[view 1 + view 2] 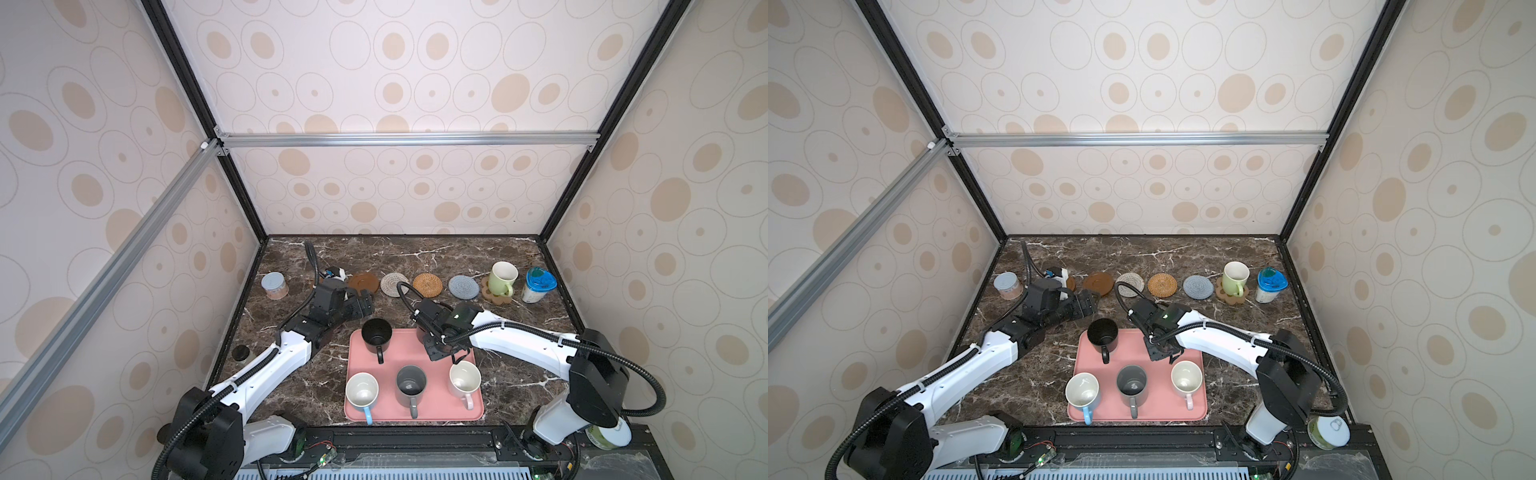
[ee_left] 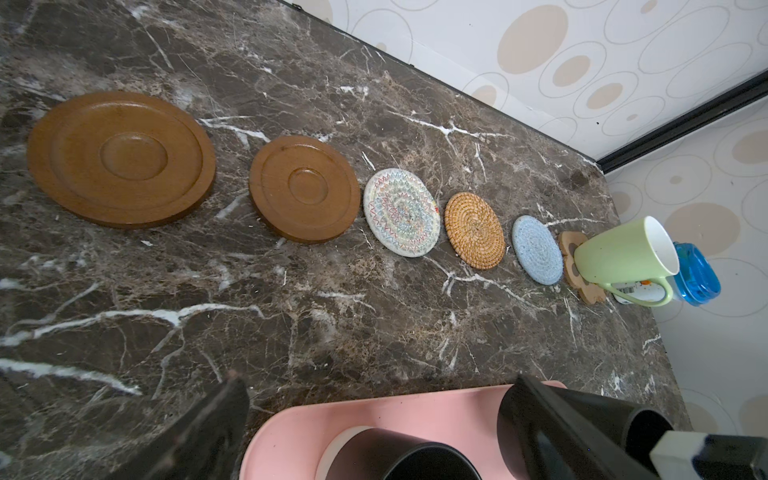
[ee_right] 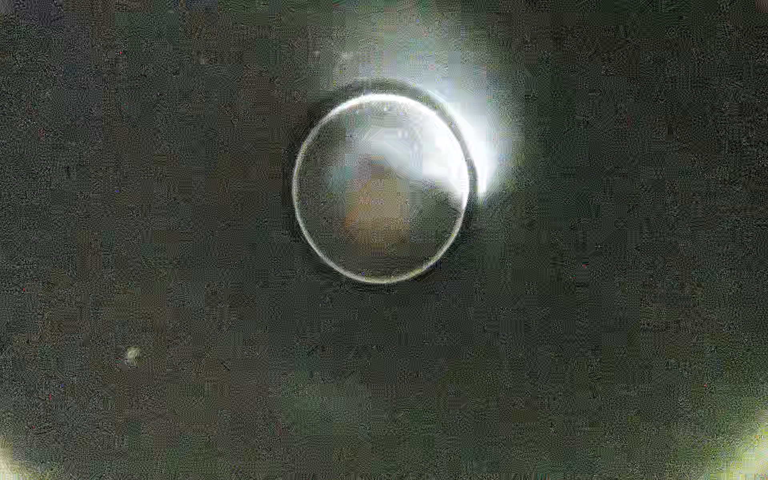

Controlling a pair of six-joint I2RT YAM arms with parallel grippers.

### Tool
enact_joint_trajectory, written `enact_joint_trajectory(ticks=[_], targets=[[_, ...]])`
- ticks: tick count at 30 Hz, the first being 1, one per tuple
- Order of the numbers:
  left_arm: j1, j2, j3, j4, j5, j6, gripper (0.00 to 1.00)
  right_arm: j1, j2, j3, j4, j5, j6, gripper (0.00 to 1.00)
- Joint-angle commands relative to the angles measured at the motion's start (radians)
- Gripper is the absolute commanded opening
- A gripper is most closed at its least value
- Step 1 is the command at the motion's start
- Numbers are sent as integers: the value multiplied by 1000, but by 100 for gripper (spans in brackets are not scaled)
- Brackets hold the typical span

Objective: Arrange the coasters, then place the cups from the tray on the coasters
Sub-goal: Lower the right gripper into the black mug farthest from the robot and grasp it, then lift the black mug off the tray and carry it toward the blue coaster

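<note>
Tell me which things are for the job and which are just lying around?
Job: pink rectangular tray; black mug; second black mug; grey mug; white blue-handled mug; white pink-handled mug; light green mug; brown wooden disc coaster; another wooden disc coaster; cream woven coaster; tan rattan coaster; grey-blue woven coaster; brown paw-shaped coaster.
Lying about: grey-lidded jar; blue-lidded white container.

— What colour is the tray [image 1: 440, 409]?
— Pink; the tabletop [image 1: 415, 257] is dark brown, veined white.
— The coasters [image 1: 428, 284]?
— First disc [image 2: 120, 158] and second disc [image 2: 305, 189] brown, woven coaster [image 2: 402, 212] cream with coloured zigzags, rattan coaster [image 2: 474, 230] tan, round mat [image 2: 537, 249] grey-blue. Plus a black cup [image 2: 561, 424].
</note>
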Motion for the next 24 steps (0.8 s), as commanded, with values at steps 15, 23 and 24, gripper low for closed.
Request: enact_joint_trajectory(ticks=[15, 23, 24], targets=[[-8, -22, 4, 26, 3, -22, 100, -200, -90, 66, -16, -7, -101, 12], [-9, -35, -6, 20, -4, -24, 100, -317, -49, 115, -1, -56, -187, 12], [-9, -35, -6, 19, -5, -25, 100, -333, -39, 122, 3, -61, -197, 12]])
